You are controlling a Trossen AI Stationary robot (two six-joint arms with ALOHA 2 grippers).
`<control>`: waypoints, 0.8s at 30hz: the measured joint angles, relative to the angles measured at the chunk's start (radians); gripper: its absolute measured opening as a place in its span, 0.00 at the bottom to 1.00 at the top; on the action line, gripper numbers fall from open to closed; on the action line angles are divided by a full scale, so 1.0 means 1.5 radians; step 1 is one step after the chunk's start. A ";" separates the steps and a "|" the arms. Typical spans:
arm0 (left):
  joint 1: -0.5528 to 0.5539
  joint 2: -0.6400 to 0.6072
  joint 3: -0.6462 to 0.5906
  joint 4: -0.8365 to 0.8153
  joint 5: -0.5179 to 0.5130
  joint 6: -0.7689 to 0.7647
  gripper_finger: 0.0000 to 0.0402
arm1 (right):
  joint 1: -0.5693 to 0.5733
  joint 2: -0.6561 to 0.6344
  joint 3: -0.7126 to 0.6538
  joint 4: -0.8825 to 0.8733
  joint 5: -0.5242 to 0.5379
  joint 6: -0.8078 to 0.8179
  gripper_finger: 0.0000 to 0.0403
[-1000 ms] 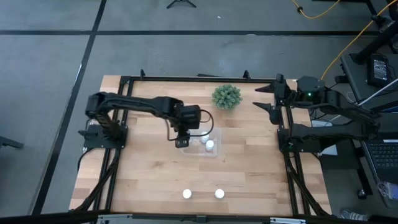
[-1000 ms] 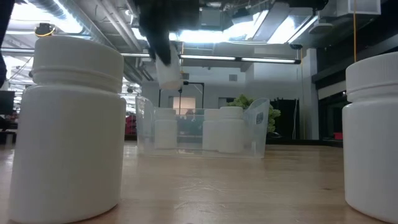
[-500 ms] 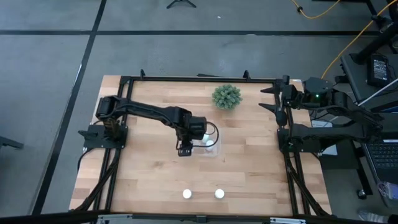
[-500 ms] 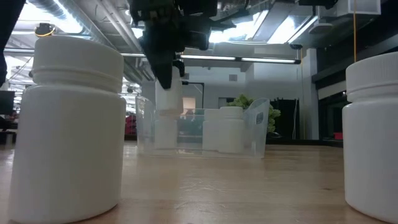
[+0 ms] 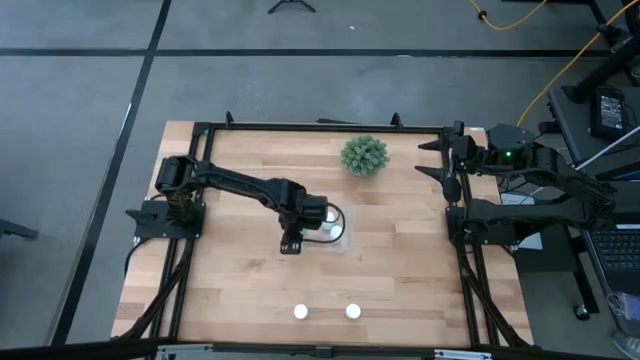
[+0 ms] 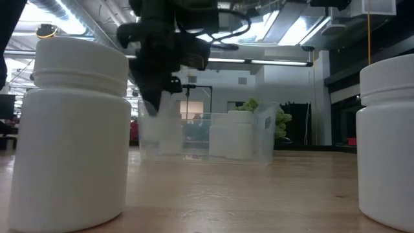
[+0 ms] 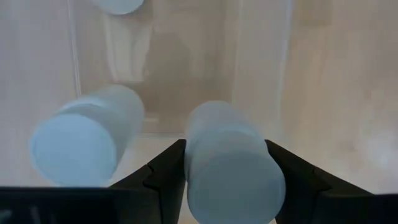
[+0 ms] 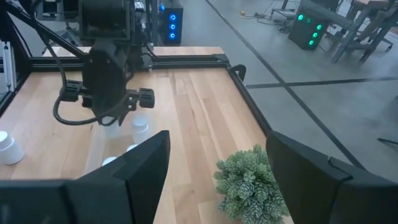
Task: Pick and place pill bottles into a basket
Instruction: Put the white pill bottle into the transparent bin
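I see two pill bottles (image 5: 300, 312) at six o'clock on the worktop (image 5: 240, 290). Mid-table, my left gripper (image 7: 227, 186) pinches a bottle (image 7: 230, 168) over the basket (image 6: 265, 133); fingers clamped. The right gripper (image 8: 214, 180), at two o'clock, is spread.

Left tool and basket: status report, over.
Left tool shut on a small white pill bottle, low inside the clear plastic basket. Right tool open, parked at table edge. Nothing in the way.

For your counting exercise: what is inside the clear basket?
Pill bottles stand inside the basket; at least two show. The left hand holds another bottle there, hiding the total.
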 joint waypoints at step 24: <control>-0.002 0.000 -0.027 0.030 -0.078 -0.035 0.77 | 0.000 0.000 0.000 0.000 0.000 0.013 0.67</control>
